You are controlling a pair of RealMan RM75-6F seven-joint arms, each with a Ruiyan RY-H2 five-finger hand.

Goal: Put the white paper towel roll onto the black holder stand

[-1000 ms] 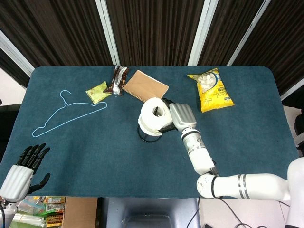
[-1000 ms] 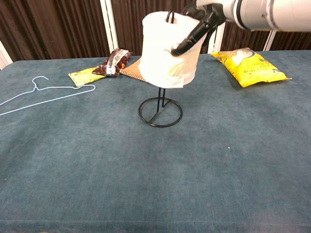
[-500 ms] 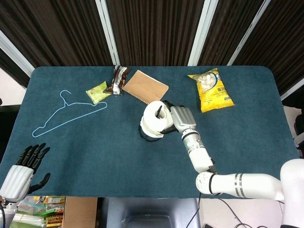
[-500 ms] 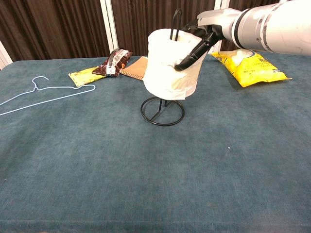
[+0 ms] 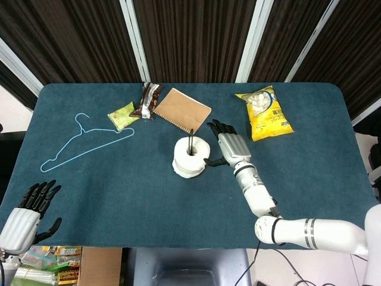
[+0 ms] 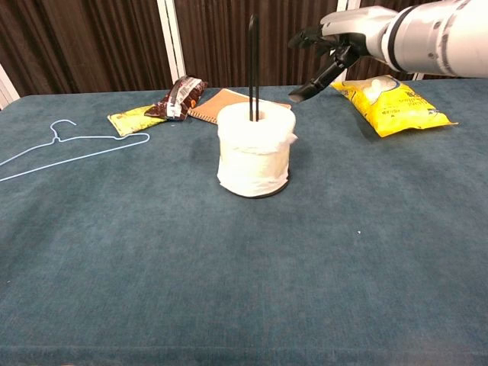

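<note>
The white paper towel roll [image 5: 190,158] [image 6: 255,152] sits low on the black holder stand, whose upright rod [image 6: 253,67] [image 5: 191,142] pokes up through its core. The stand's ring base [image 6: 259,194] shows only as a dark edge under the roll. My right hand [image 5: 228,146] [image 6: 335,46] hovers just right of the roll, fingers spread, holding nothing and apart from it. My left hand [image 5: 27,215] hovers over the table's front left corner, fingers apart and empty; the chest view does not show it.
A yellow snack bag [image 5: 263,112] [image 6: 392,103] lies at the back right. A brown notebook [image 5: 181,108], a dark snack packet [image 5: 149,99] and a green packet [image 5: 122,115] lie behind the roll. A light blue hanger [image 5: 83,142] [image 6: 69,145] lies at the left.
The roll has slid down the rod from mid-height to the base. My right hand has let go of it, opened and drawn back to the right.
</note>
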